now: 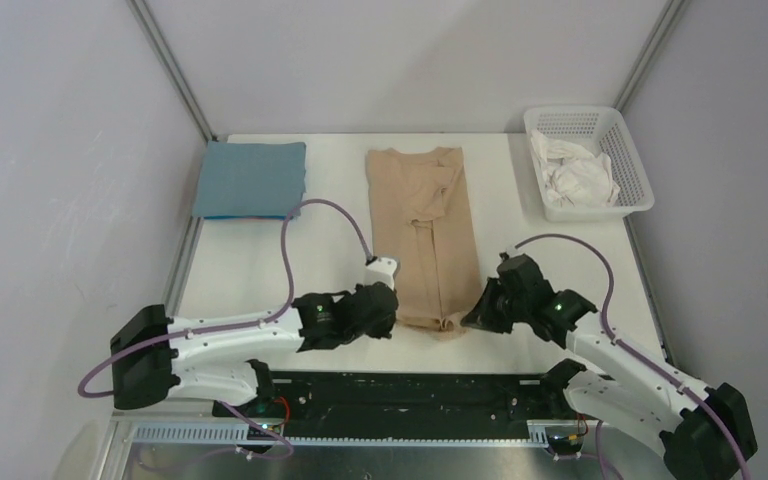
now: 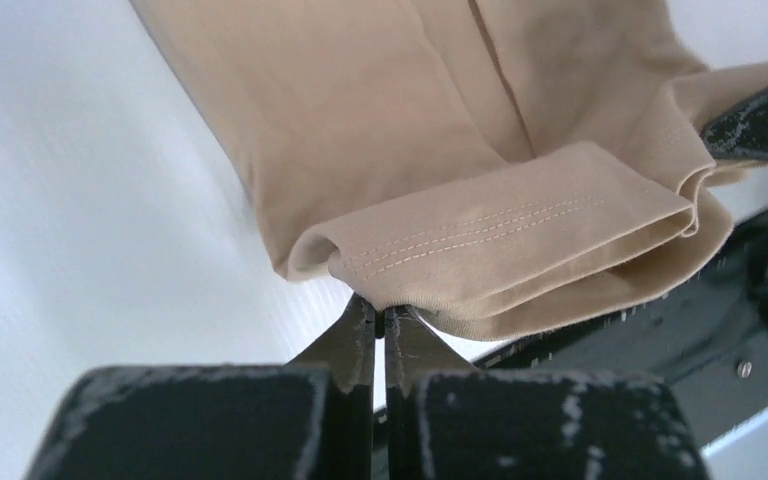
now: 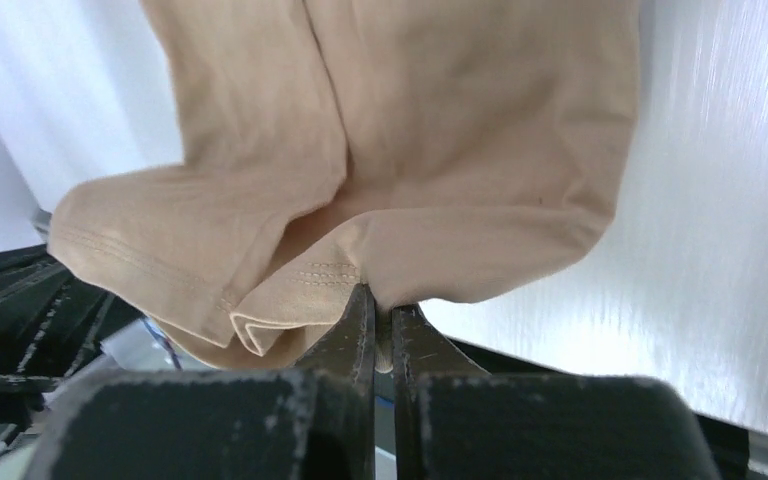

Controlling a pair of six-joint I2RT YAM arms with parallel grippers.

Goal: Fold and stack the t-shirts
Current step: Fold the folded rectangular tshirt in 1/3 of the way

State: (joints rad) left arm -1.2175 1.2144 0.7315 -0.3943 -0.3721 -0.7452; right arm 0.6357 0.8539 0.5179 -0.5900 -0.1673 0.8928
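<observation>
Two t-shirts are in view. The tan t-shirt lies as one long folded strip running away from both grippers. The left gripper is clamped on its near left hem corner and the right gripper on its near right corner. The two arms reach low and forward, angled inward. The teal t-shirt lies folded far ahead-left of the left gripper. One basket holding white cloth stands far ahead-right of the right gripper.

Bright, even light; blurred foreground wrist views.
</observation>
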